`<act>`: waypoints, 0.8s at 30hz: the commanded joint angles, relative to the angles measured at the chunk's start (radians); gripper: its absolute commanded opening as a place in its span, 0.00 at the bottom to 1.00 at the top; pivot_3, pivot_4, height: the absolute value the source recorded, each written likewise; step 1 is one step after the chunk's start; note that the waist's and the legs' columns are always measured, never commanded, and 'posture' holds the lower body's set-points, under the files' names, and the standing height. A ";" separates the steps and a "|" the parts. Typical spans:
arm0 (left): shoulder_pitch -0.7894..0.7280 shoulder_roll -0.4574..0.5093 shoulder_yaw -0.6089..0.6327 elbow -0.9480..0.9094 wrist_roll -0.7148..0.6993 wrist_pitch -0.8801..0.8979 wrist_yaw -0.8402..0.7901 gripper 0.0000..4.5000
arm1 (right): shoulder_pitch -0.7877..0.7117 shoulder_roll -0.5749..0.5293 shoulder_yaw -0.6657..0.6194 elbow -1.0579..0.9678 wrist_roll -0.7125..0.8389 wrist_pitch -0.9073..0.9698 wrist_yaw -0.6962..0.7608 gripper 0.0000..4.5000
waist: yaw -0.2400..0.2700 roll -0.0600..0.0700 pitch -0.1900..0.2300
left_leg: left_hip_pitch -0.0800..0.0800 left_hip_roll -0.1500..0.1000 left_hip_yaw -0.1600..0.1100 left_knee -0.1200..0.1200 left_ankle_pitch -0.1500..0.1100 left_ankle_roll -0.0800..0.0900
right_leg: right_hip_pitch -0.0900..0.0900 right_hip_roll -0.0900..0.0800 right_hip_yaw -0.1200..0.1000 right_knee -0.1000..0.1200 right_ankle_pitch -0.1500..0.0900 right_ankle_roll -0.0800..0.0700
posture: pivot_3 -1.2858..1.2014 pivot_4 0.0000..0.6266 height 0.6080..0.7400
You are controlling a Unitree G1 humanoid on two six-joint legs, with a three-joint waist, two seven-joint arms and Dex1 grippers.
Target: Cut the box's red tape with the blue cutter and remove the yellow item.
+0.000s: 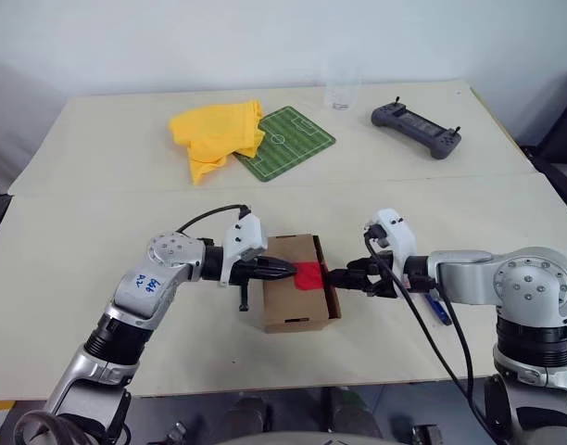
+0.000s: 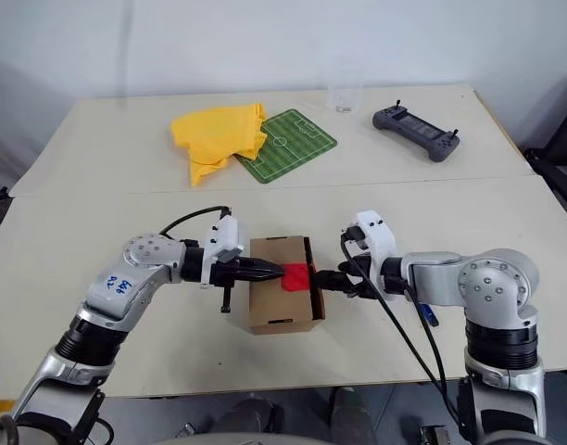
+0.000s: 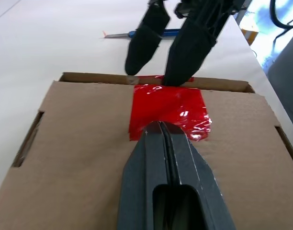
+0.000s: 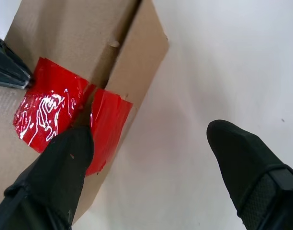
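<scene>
The small brown box [image 1: 293, 301] sits near the table's front, between my two arms. Red tape [image 1: 308, 275] covers the lid's right edge and folds down the side; in the right wrist view the red tape [image 4: 48, 103] shows a dark gap along the lid seam. My left gripper [image 3: 160, 126] is shut, empty, with its tips resting on the lid at the tape's left edge. My right gripper [image 4: 149, 139] is open; one finger [image 4: 65, 163] touches the taped edge and the other hangs over the table. The blue cutter [image 1: 439, 309] lies on the table under my right forearm. The yellow item is hidden.
At the back of the table lie a big yellow cloth [image 1: 219, 134], a green football-pitch mat [image 1: 285, 141], a clear cup [image 1: 342, 91] and a grey handheld controller [image 1: 416, 128]. A seam [image 1: 98, 191] runs across the tabletop.
</scene>
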 commanded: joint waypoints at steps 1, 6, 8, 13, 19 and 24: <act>0.023 0.013 -0.047 -0.011 0.032 0.018 -0.012 0.00 | 0.011 -0.014 0.043 -0.027 -0.038 0.021 -0.030 0.90 | 0.000 -0.001 0.000 | 0.000 0.000 0.000 0.000 0.000 0.000 | 0.000 0.000 0.000 0.000 0.000 0.000 | 0.52 0.24 1.00; 0.032 0.015 -0.048 -0.001 0.045 0.013 0.002 0.00 | 0.012 -0.104 0.091 -0.074 -0.144 0.017 -0.003 0.90 | 0.001 -0.002 -0.002 | 0.000 0.000 0.000 0.000 0.000 0.000 | 0.001 0.000 0.000 -0.001 0.000 0.000 | 0.52 0.24 1.00; 0.034 0.016 -0.049 0.000 0.045 0.016 0.004 0.00 | 0.015 -0.133 0.100 -0.080 -0.172 0.007 0.022 0.90 | 0.003 -0.003 -0.002 | 0.000 0.000 0.000 0.000 0.000 0.000 | 0.001 0.000 0.000 -0.001 0.000 0.000 | 0.52 0.24 1.00; 0.040 0.016 -0.053 0.005 0.047 0.018 0.008 0.00 | 0.028 -0.153 0.099 -0.088 -0.230 -0.009 0.081 0.90 | 0.001 -0.003 -0.002 | 0.000 0.000 0.000 0.000 0.000 0.000 | 0.001 0.000 0.000 -0.002 0.000 0.000 | 0.52 0.24 1.00; 0.039 0.013 -0.050 -0.002 0.043 0.010 0.009 0.00 | 0.006 -0.098 -0.075 -0.051 -0.168 0.012 0.174 0.90 | 0.001 -0.003 -0.002 | 0.000 0.000 0.000 0.000 0.000 0.000 | 0.001 0.000 0.000 -0.001 0.000 0.000 | 0.52 0.24 1.00; 0.037 0.022 -0.044 0.001 0.043 0.002 0.004 0.00 | -0.010 -0.179 -0.106 0.027 -0.153 0.021 0.253 0.90 | 0.001 -0.003 -0.002 | 0.000 0.000 0.000 0.000 0.000 0.000 | 0.001 0.000 0.000 -0.002 0.000 0.000 | 0.52 0.24 1.00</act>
